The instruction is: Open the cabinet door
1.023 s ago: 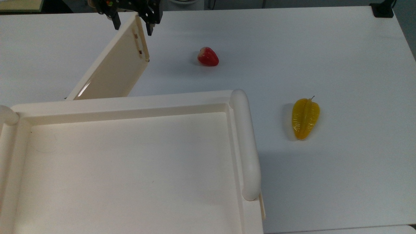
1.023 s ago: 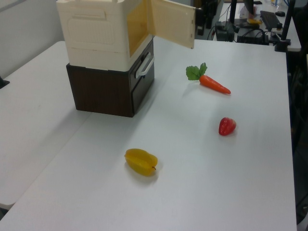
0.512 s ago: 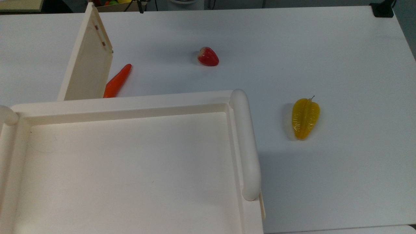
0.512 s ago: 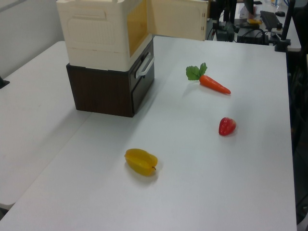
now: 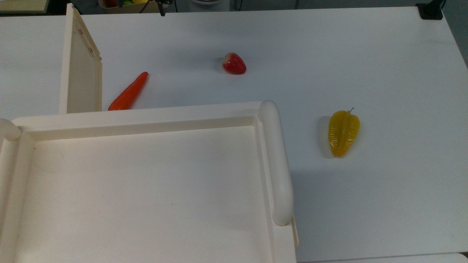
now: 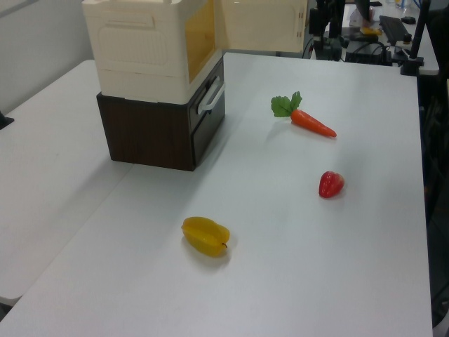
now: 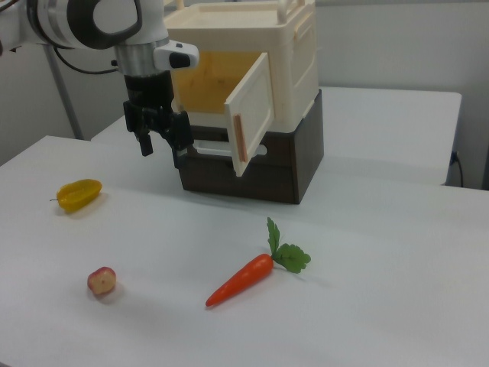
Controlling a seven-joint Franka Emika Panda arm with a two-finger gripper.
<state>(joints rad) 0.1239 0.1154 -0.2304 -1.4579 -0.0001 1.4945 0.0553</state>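
Standing swung out from the cabinet (image 5: 146,182), the cabinet door (image 5: 78,73) in the top view is a thin cream panel with small brownish hinge marks near its far edge; its long axis runs away from the cabinet's front toward the top view's upper edge, nearly square to the front. A carrot (image 5: 128,92) lies just beside it on the white table (image 5: 384,65), with a strawberry (image 5: 234,63) and a yellow starfruit (image 5: 343,133) farther to the top view's right.

From the left view, the door (image 6: 261,25) hangs open at the cabinet's (image 6: 144,49) far corner, above a dark drawer unit (image 6: 158,133).

Seen in the right view, the door (image 7: 250,115) juts toward the camera, exposing an orange-lit interior. The gripper (image 7: 162,144) hangs just to the right view's left of the door, apart from it, fingers spread and holding nothing.
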